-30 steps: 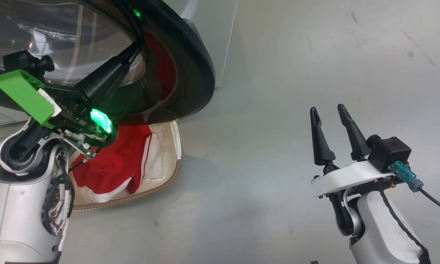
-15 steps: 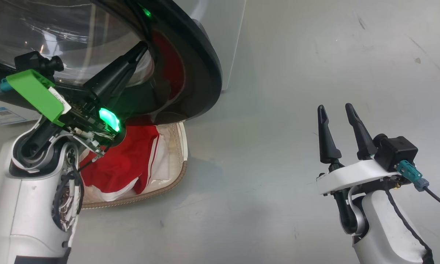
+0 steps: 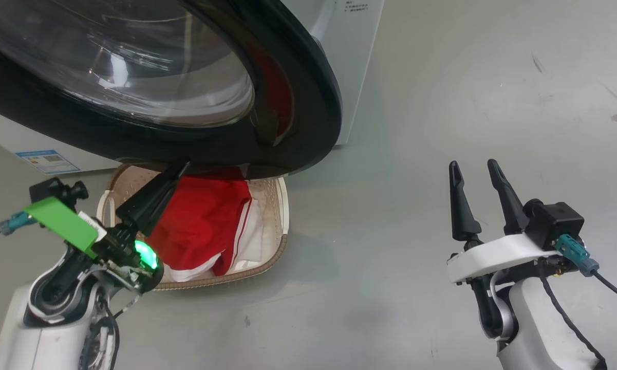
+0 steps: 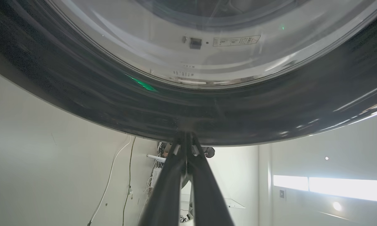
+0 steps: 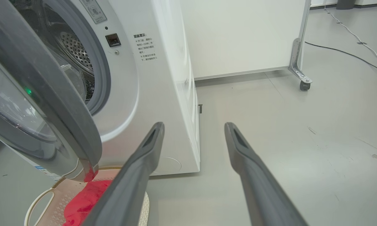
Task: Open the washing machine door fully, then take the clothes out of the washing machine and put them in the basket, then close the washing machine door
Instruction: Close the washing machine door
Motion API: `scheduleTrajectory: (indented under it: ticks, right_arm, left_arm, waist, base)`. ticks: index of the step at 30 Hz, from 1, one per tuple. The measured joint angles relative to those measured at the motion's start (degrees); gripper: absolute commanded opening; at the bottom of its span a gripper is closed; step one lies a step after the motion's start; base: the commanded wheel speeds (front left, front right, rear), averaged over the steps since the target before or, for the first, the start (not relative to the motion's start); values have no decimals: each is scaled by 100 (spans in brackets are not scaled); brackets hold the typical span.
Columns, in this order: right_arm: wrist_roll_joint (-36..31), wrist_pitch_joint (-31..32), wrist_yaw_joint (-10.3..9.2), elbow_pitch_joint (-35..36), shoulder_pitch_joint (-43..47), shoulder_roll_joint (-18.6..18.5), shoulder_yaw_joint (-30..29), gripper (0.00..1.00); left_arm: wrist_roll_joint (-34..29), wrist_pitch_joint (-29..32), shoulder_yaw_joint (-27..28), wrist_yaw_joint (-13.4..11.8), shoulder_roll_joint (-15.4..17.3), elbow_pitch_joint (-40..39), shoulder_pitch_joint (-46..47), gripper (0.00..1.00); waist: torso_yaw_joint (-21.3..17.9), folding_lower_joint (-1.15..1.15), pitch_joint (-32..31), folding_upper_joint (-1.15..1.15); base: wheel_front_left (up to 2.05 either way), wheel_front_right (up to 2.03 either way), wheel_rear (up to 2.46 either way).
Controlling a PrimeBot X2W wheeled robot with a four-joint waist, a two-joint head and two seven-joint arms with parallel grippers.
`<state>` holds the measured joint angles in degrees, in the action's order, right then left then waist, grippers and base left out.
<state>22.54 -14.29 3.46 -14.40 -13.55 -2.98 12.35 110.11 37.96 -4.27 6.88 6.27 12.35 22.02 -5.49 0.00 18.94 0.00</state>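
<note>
The washing machine door (image 3: 308, 103), with its black rim and bulging glass, hangs partly open over the basket (image 3: 275, 246). Red clothes (image 3: 205, 221) with white stripes lie in the basket. My left gripper (image 3: 184, 165) is shut on nothing, its tip right at the door's lower rim (image 4: 81, 94); in the left wrist view the left gripper (image 4: 185, 135) meets that rim. My right gripper (image 3: 473, 167) stands open over bare floor, well right of the washing machine (image 3: 354, 51). The right wrist view shows the door (image 5: 44, 81), the washing machine (image 5: 163, 78), the basket (image 5: 37, 204) and the clothes (image 5: 84, 201).
The drum (image 5: 75, 50) shows perforated metal through the opening. A blue label (image 3: 46, 160) is on the machine's front. A white panel on a caster (image 5: 304, 84) and a floor cable (image 5: 348, 53) lie beyond. Grey floor (image 3: 442, 77) spreads to the right.
The head camera has shifted. My shut left gripper has dropped from the door's glass to its lower rim. More of the basket shows. The right gripper stays open in place.
</note>
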Motion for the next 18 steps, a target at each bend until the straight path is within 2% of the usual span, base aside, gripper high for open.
scheduleTrajectory:
  ticks: [5, 7, 8, 9, 10, 18]
  right_arm:
    - [-11, 0, 0, -69, 119, 1, -41, 100]
    - [-51, -1, 0, -93, 166, 1, -53, 100]
    - [-51, -1, 0, -99, 192, 2, -60, 100]
    - [-51, -14, 0, -115, 247, 2, -69, 100]
    - [-51, -14, 1, -130, 271, 3, -71, 100]
    - [-101, -15, 5, -189, 416, 10, -69, 100]
  left_arm:
    - [-222, -191, 267, 0, 2, -272, -503, 0]
    - [-248, -302, 349, 0, -37, -396, -692, 36]
    - [-249, -322, 382, 0, -48, -445, -797, 42]
    - [-399, -412, 425, 0, -76, -532, -1020, 90]
    - [-457, -443, 453, 0, -100, -571, -1137, 100]
    - [-561, -673, 598, 1, -236, -843, -1882, 100]
  waist:
    - [132, 0, -192, 0]
    - [188, 0, -268, 0]
    - [217, 0, -307, 0]
    - [274, 0, -383, 0]
    - [304, 0, -422, 0]
    - [520, 0, -707, 0]
  base:
    - [0, 0, 0]
    - [0, 0, 0]
    - [0, 0, 0]
    - [0, 0, 0]
    - [0, 0, 0]
    - [0, 0, 0]
